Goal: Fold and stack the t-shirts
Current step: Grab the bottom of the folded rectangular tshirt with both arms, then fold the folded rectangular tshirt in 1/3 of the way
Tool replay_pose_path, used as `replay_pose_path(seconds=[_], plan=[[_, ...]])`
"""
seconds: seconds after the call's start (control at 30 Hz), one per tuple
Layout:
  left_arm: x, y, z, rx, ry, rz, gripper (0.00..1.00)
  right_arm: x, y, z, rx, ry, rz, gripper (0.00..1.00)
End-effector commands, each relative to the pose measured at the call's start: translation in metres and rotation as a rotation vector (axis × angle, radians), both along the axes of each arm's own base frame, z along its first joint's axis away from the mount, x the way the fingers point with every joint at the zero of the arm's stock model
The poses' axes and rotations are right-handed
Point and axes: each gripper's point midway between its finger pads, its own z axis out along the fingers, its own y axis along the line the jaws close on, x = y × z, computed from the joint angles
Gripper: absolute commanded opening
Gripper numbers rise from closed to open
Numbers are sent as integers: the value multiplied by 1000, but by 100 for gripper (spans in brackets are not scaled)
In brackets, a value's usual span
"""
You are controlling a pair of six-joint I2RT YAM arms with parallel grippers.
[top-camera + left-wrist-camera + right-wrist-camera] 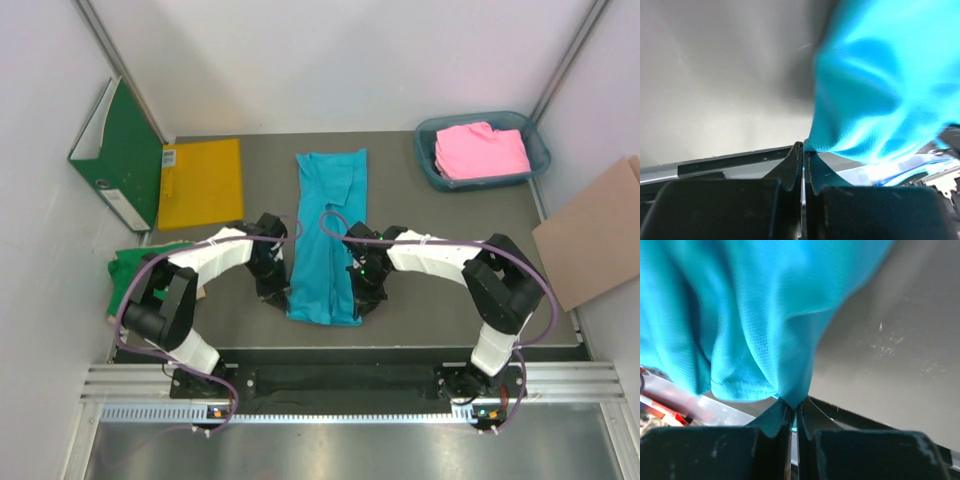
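Where the top camera looks down on the grey table (420, 300), the turquoise shirt (328, 235) lies in the middle as a long narrow strip running from the far side toward the arms. The left gripper (273, 292) is at the strip's near left corner and the right gripper (362, 298) at its near right corner. The green shirt (135, 265) lies bunched at the table's left edge, partly under the left arm. The pink shirt (482, 150) sits in a blue bin (428, 165) at the far right corner. A yellow envelope (200, 182) lies flat at the far left, just beside a green binder (122, 165) that stands against the wall.

In the left wrist view, the two black fingers (790, 170) are pressed together, pinching an edge of the turquoise cloth, which hangs in folds above the table.

In the right wrist view, the fingers (815, 415) are likewise closed tight on a gathered corner of the same shirt.
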Motion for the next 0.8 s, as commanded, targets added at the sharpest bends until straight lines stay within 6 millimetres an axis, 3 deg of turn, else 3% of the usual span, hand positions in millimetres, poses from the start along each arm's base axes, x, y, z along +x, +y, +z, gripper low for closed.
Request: replay_pose_path(seconds=[0.0, 0.17, 0.27, 0.47, 0.6, 0.77], plan=[[42, -10, 39, -18, -142, -16, 0, 28, 16, 45, 35, -159, 65, 0], [76, -24, 54, -35, -200, -30, 0, 59, 16, 66, 14, -246, 86, 0], [102, -30, 64, -36, -238, -29, 0, 88, 14, 83, 18, -314, 77, 0], [165, -34, 79, -44, -313, 8, 0, 153, 0, 96, 21, -395, 40, 0], [214, -38, 85, -71, -359, 42, 0, 196, -8, 93, 22, -424, 29, 0], [255, -39, 83, -96, -380, 59, 0, 242, -1, 74, 50, -433, 31, 1]])
